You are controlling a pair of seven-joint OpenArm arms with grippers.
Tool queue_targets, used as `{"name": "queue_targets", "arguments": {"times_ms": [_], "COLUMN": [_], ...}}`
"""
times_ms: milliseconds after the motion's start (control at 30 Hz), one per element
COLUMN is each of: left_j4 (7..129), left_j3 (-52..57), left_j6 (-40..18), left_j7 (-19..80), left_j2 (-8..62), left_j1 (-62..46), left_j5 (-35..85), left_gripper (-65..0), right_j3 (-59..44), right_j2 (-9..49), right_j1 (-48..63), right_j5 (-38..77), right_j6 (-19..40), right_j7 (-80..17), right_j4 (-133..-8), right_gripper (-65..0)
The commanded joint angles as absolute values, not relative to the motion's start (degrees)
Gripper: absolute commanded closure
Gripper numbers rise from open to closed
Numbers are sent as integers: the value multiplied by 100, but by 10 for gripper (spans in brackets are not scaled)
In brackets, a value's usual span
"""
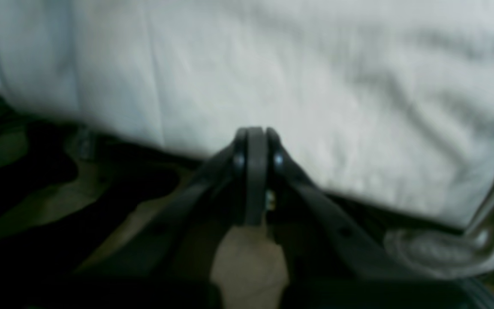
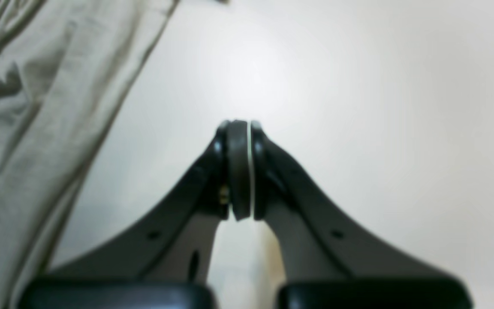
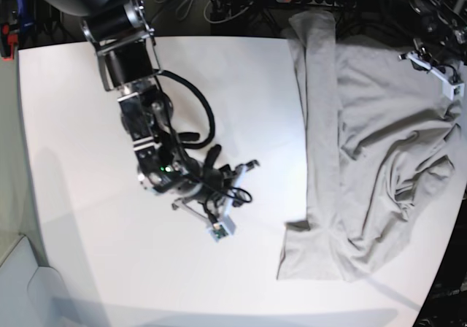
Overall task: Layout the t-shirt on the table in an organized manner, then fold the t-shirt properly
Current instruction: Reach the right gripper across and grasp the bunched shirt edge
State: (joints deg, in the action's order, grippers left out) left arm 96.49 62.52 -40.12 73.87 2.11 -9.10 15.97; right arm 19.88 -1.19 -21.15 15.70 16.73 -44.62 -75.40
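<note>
Pressing together empty, right claw (image 2: 239, 169) above table (image 2: 380, 107), left claw (image 1: 255, 171) closed beside t-shirt (image 1: 272, 77)

A broad white worktop (image 3: 87, 268) with a matte sheen and rounded edges fills most of the base view. Directly on it lies a light grey-beige t-shirt (image 3: 372, 159), spread along the side that shows at the right of that view, rumpled, with creases across its body and one long straight fold edge running down its inner side. Its lower corner is turned over on itself near the front edge. The cloth reaches the worktop's far and right edges.
</note>
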Motion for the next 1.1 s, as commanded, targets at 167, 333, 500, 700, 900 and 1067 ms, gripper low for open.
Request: {"name": "queue_targets", "arguments": {"times_ms": [167, 333, 500, 700, 900, 1067], "left_j4": [10070, 10255, 10281, 10281, 10281, 10281], "left_j3": [6290, 6299, 6299, 6308, 6308, 6308], "left_j6": [-4000, -4000, -4000, -4000, -4000, -4000], "left_j7": [7284, 7284, 7284, 7222, 7222, 7222], "left_j2": [92, 31, 48, 75, 84, 84], "left_j1": [-1138, -1297, -1402, -1578, -1534, -1525], "left_j5": [1684, 1684, 1684, 1710, 1710, 1710], "left_gripper": [-1, -1, -1, -1, -1, -1], "right_j3": [2633, 3468, 4066, 4295, 4259, 3846], "right_j2": [-900, -900, -900, -900, -900, -690], "right_j1": [-2316, -2105, -1895, -1684, -1675, -1851], "right_j5": [1675, 1692, 1692, 1938, 2000, 2000], "right_j6": [1710, 1710, 1710, 1710, 1666, 1191], "right_j7": [-4303, -3864, -2923, -2686, -2677, -2677], "right_j4": [-7275, -7073, -6378, -6026, -5868, -5473], "right_gripper": [-1, -1, -3, -3, -2, 0]}}
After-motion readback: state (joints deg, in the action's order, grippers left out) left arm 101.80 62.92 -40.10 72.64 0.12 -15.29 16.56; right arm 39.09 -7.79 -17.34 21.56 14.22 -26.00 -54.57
